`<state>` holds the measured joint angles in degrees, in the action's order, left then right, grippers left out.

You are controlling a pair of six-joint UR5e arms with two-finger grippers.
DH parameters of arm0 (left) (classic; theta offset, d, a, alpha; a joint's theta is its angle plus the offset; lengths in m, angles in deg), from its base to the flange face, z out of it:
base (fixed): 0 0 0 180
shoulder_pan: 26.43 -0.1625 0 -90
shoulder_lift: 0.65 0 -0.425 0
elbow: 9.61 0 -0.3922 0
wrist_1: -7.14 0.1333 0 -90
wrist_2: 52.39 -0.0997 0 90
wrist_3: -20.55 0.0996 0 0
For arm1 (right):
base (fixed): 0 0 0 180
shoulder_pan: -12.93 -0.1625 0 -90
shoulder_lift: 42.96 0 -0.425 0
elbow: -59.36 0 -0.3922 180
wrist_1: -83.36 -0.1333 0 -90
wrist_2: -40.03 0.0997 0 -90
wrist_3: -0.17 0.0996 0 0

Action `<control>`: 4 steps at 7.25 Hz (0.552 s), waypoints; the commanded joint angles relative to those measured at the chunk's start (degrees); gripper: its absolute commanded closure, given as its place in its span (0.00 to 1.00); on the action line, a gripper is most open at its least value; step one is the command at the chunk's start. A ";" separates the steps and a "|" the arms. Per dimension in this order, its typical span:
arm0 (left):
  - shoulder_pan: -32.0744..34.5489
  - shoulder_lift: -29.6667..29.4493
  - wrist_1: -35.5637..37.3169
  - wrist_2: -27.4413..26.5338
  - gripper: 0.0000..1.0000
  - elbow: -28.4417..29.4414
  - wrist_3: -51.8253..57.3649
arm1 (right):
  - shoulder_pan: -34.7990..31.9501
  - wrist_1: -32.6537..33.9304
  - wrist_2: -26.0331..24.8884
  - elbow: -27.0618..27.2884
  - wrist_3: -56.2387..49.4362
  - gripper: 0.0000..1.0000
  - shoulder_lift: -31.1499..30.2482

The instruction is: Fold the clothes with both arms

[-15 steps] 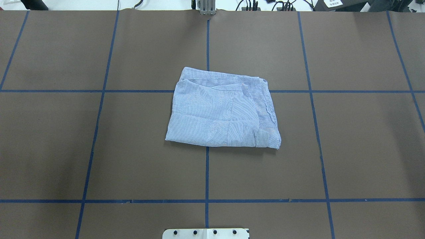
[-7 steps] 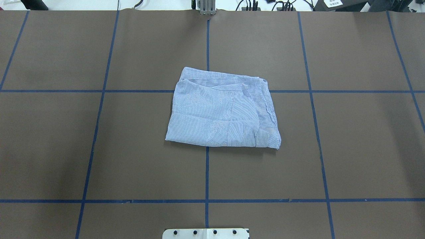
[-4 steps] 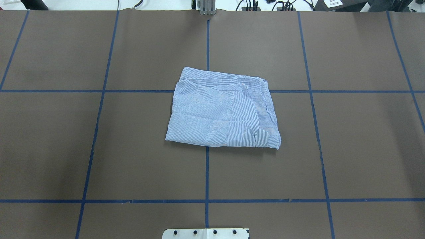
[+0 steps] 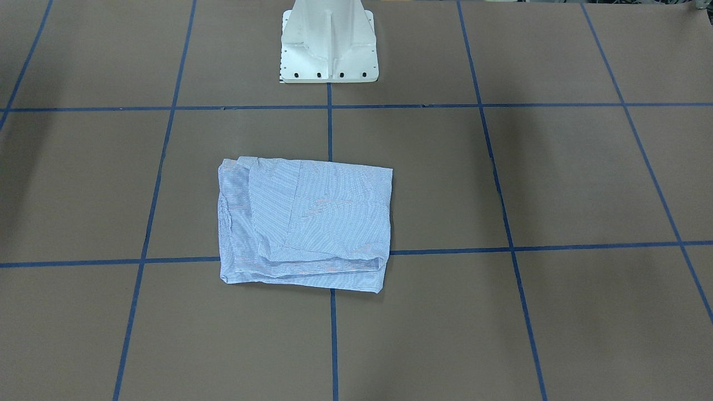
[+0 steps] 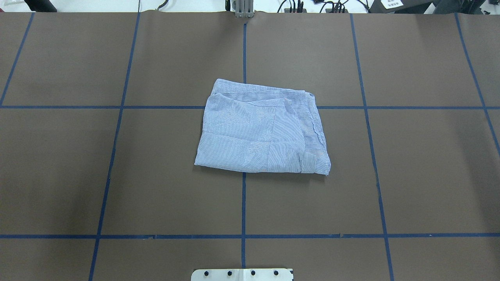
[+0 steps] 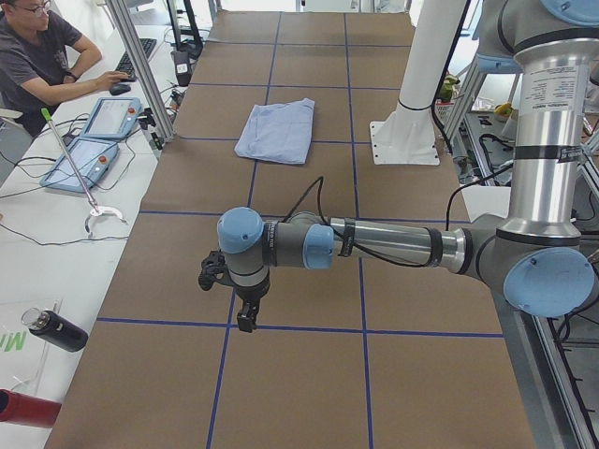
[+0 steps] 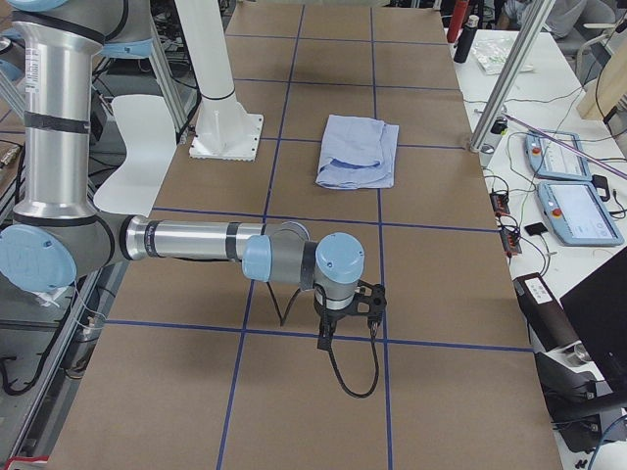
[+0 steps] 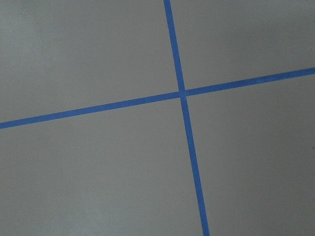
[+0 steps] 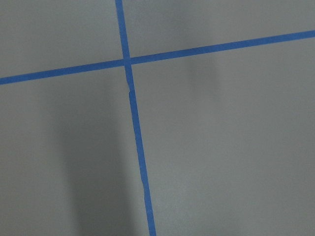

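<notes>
shirt (image 5: pixel 261 128), light blue with fine white stripes, lies folded into a flat, layered rectangle at the middle of the brown table (image 5: pixel 156 195), well apart from both pincers and touched by neither. the left gripper (image 6: pixel 241 313) hangs low over the table toward its left end, with the shirt far beyond it. the right gripper (image 7: pixel 343 313) hangs likewise toward the right end. whether either pincer's fingers stand apart or together cannot be told. under each wrist camera lie brown surface and crossing blue tape lines (image 8: pixel 182 93).
</notes>
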<state>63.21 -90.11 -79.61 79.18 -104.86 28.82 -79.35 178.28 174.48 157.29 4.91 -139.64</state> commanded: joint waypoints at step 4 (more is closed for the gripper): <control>0.37 0.95 0.00 0.00 0.00 0.51 0.17 | 0.00 0.00 0.20 -0.90 0.00 0.00 0.00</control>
<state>63.55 -89.24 -79.61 79.18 -104.38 29.01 -79.35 178.28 174.64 156.67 4.92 -139.67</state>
